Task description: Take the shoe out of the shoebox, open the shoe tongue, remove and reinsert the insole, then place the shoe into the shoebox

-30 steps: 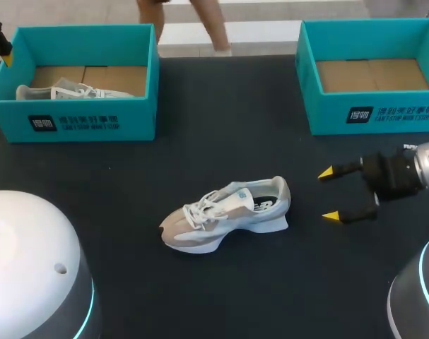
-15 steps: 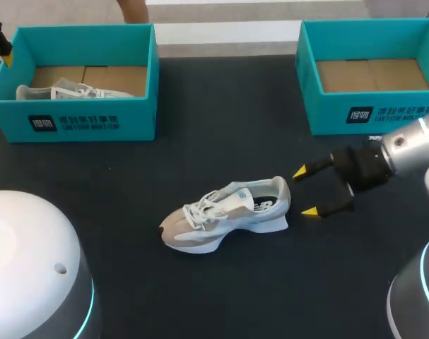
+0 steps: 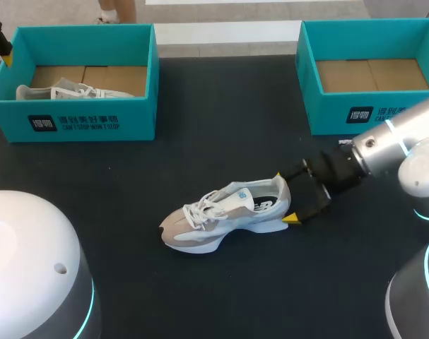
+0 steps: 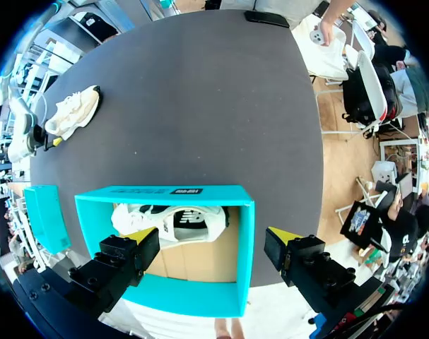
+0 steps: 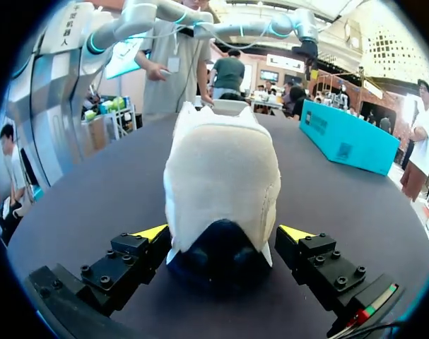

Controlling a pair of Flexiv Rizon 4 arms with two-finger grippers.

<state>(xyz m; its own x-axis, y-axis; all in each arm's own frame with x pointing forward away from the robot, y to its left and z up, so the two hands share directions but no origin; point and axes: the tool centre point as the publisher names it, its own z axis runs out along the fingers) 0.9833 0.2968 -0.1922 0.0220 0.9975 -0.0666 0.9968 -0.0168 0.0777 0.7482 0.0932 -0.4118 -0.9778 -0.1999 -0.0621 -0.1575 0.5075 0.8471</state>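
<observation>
Looking down on the dark table (image 3: 221, 127), I see two teal shoeboxes at its far side, well apart. The left shoebox (image 3: 80, 120) holds a white shoe (image 3: 66, 92) lying on the brown cardboard floor, up against the box's near long side. The right shoebox (image 3: 373, 116) shows its brown cardboard floor.

Out on the open table, nearer to me than both boxes, stands the grey-and-white sneaker (image 3: 228, 215), upright on its sole, with its toe towards my left and its heel towards my right arm.

And my right gripper (image 3: 285, 198) is right at that heel! From the wrist, the heel sits squarely between my right gripper's fingers (image 5: 147, 236), one yellow tip on each side. They're spread wider than the heel, with a sliver of gap on both sides, so nothing is gripped.

Over on the other side, my left gripper (image 4: 214, 236) hangs above the left shoebox, fingers spread wide and holding nothing, with the boxed shoe beneath them.
</observation>
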